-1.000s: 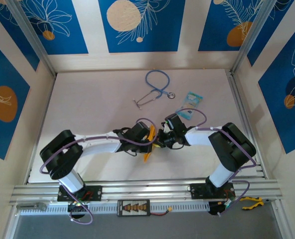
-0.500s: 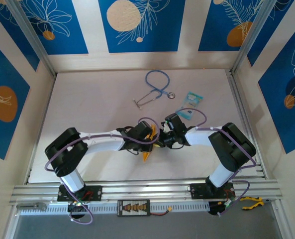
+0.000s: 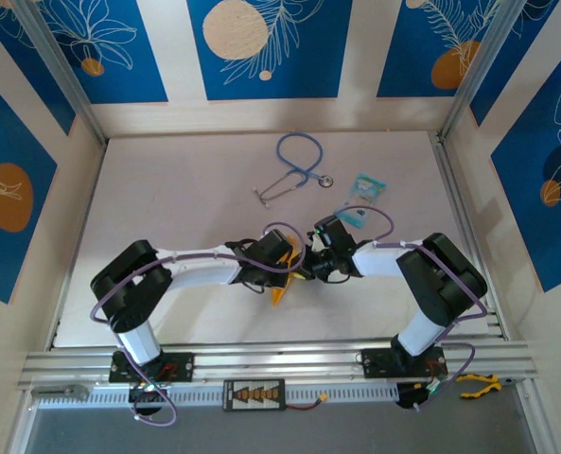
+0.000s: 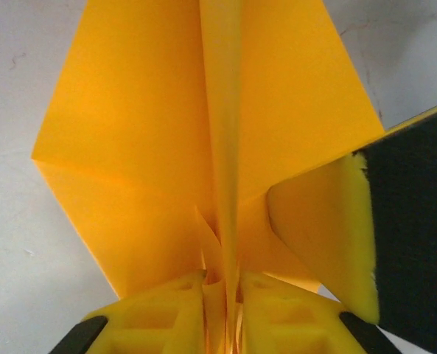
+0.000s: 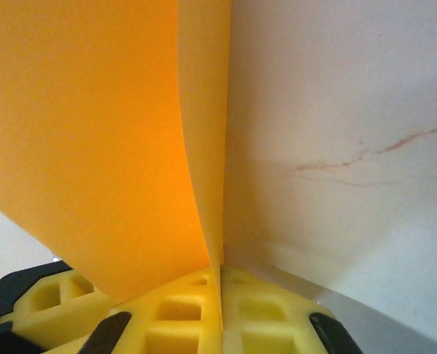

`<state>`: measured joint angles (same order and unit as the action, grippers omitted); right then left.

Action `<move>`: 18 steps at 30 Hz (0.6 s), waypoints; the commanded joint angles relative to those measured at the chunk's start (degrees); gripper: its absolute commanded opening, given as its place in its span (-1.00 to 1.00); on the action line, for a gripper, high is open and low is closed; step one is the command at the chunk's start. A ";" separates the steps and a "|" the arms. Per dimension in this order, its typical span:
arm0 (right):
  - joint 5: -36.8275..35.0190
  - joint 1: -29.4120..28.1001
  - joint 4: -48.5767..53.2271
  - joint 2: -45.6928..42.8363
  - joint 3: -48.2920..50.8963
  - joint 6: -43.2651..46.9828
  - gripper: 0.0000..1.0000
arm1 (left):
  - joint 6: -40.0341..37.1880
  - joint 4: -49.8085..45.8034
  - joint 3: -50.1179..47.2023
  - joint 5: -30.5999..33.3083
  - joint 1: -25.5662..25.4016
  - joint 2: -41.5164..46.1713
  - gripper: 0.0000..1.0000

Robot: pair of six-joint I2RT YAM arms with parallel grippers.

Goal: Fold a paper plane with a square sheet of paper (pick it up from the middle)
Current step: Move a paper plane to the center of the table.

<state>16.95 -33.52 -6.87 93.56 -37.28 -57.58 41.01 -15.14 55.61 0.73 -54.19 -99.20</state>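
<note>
From above, both arms lie low and bend inward from their bases. The left claw [image 3: 292,271] and right claw [image 3: 308,270] meet nose to nose over the near middle of the surface [image 3: 166,208], with the orange paper plane [image 3: 280,291] showing just on their near side. In the left wrist view, the left claw is nearly closed and pinches the plane's [image 4: 144,133] centre crease, wings spread either side, with a right-claw pad [image 4: 321,228] against the right wing. In the right wrist view, the right claw [image 5: 219,310] is clamped tight on a folded edge of the plane, above the pale surface.
</note>
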 commanded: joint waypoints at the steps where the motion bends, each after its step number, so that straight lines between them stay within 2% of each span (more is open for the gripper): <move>1: 1.70 0.12 0.08 -1.10 0.98 -0.17 -0.94 | -0.87 -0.41 1.82 -0.36 -0.44 -1.82 -0.63; 9: 1.78 0.20 0.05 -1.10 0.89 -0.16 -0.94 | -0.94 1.11 1.94 -1.61 -0.47 -2.88 -0.60; 14: 1.36 0.27 0.58 -1.75 0.93 0.12 -0.89 | -0.55 -0.07 2.39 -0.55 -0.46 -3.33 -0.76; 18: 0.10 0.80 3.12 -3.33 0.80 1.38 -0.83 | 0.33 -1.77 2.11 2.85 -0.47 -1.87 -0.85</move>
<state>16.69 -33.10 -6.31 92.51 -36.86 -57.34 40.64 -15.25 56.75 0.54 -54.28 -101.23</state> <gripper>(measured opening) 0.084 0.081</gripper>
